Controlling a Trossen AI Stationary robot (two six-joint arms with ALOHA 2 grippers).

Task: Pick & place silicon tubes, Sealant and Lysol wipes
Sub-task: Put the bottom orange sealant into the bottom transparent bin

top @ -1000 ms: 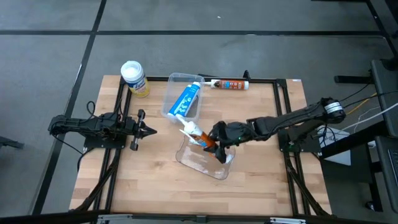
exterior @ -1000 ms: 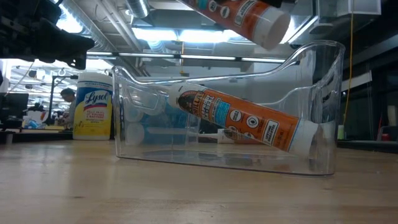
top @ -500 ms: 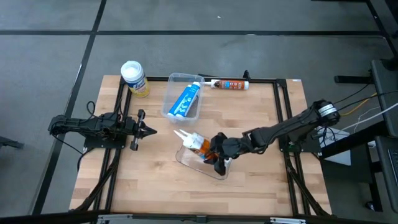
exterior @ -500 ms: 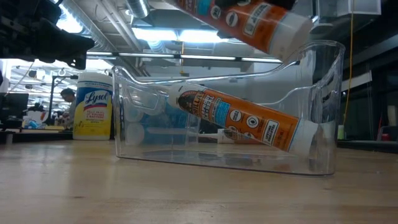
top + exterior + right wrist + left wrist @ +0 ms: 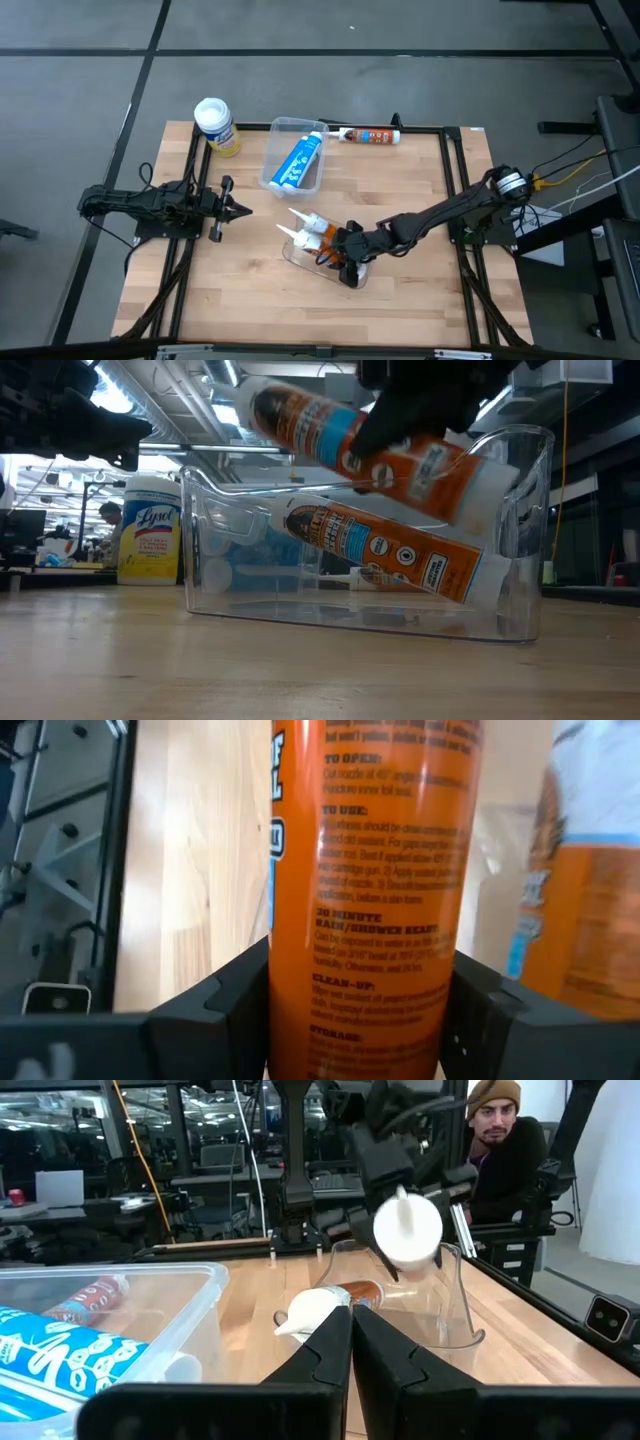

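Centrally, the right tool (image 5: 342,254) clamps a glossy orange sealant tube (image 5: 370,450) over the clear plastic bin (image 5: 520,540). Upper left, the stout yellow Lysol wipes (image 5: 215,125) stand upright, white-lidded; the left tool (image 5: 238,209) rests shut.

A person (image 5: 497,1140) in a mustard beanie sits beyond the wooden table (image 5: 250,290) (pale planks, black rails (image 5: 430,128)); cables (image 5: 548,181) trail at its 3 o'clock.

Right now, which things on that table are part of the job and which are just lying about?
Job:
held orange tube, in right gripper
binned orange tube
blue tube
far tube
Lysol wipes
near bin
far bin

Lying about:
left gripper, waiting
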